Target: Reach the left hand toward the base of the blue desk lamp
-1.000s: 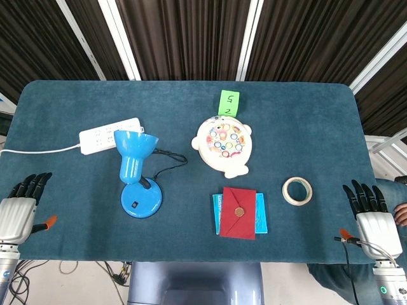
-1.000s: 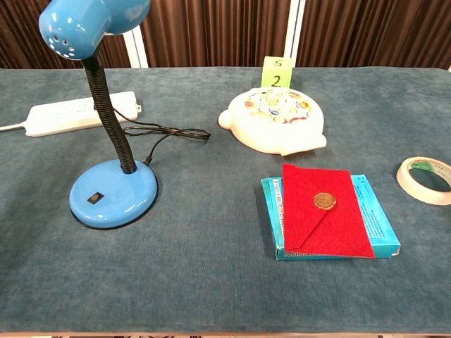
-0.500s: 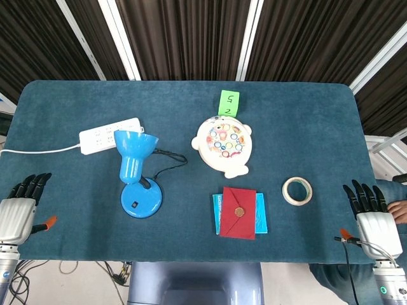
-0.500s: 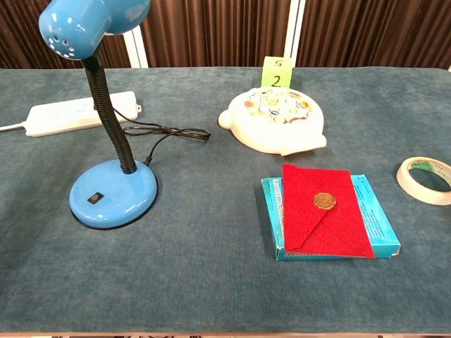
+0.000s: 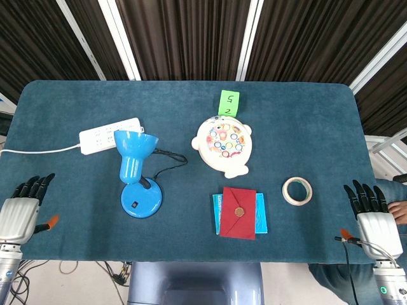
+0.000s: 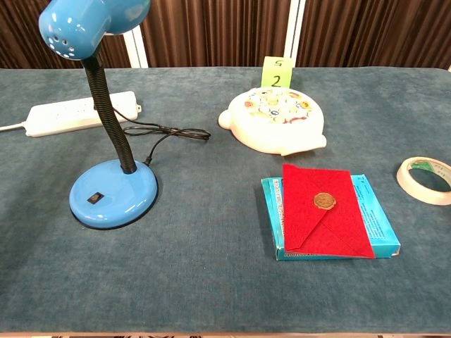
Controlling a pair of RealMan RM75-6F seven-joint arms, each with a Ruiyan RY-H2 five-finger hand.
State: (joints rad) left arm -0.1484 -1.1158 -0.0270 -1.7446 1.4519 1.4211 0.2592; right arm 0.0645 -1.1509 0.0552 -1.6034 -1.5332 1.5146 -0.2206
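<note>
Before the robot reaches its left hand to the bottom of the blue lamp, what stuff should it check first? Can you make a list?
1. Left hand holds nothing, fingers apart: ok.
2. Lamp base sits flat on the table, switch on top showing: ok.
3. Way from the left hand to the base has nothing lying in it: ok.
4. Lamp head leans out over the far side of the base, so the near side is open from above: ok.
5. Cord runs off the far side, away from the hand: ok.
6. Right hand rests open at the right edge, out of the way: ok.
</note>
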